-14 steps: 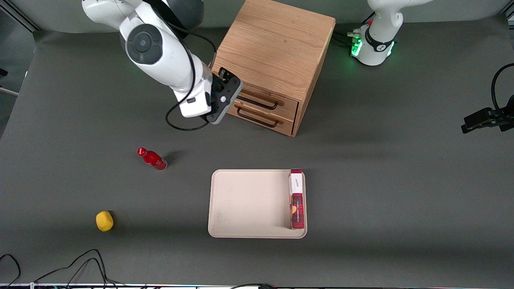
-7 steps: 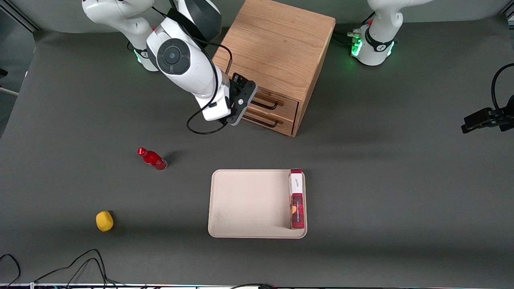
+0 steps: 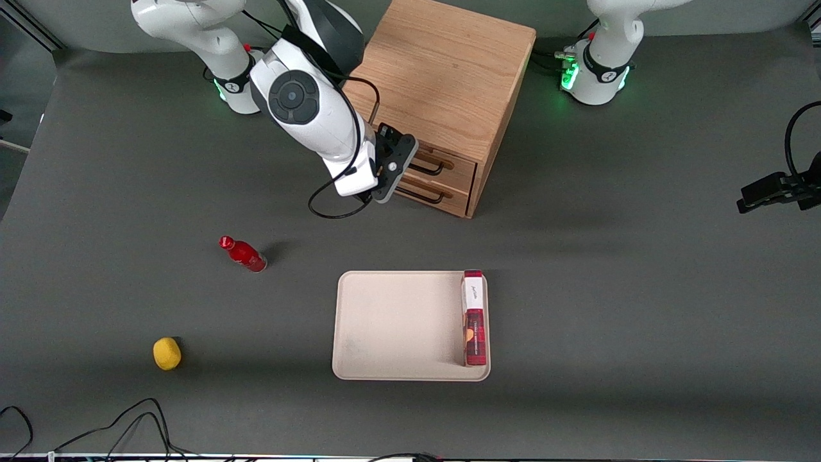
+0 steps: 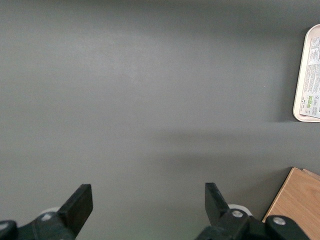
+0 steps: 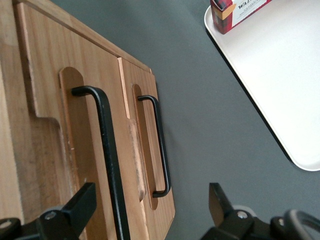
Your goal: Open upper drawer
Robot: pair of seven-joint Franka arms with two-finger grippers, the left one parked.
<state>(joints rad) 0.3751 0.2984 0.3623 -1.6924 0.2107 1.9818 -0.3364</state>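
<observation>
The gripper (image 3: 399, 160), fingers spread and empty, hangs just in front of the closed light-wood upper drawer's (image 5: 60, 150) black wire handle (image 5: 107, 155). Approach step; next it should straddle the handle, clamp, then pull outward.

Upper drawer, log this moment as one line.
phase: approach | gripper: open, in front of upper drawer, at its black wire handle, not gripping | upper drawer: shut

right arm (image 3: 308, 109): glossy white shell; dark grey joint disc; black gripper (image 3: 403, 162); looping black cable
</observation>
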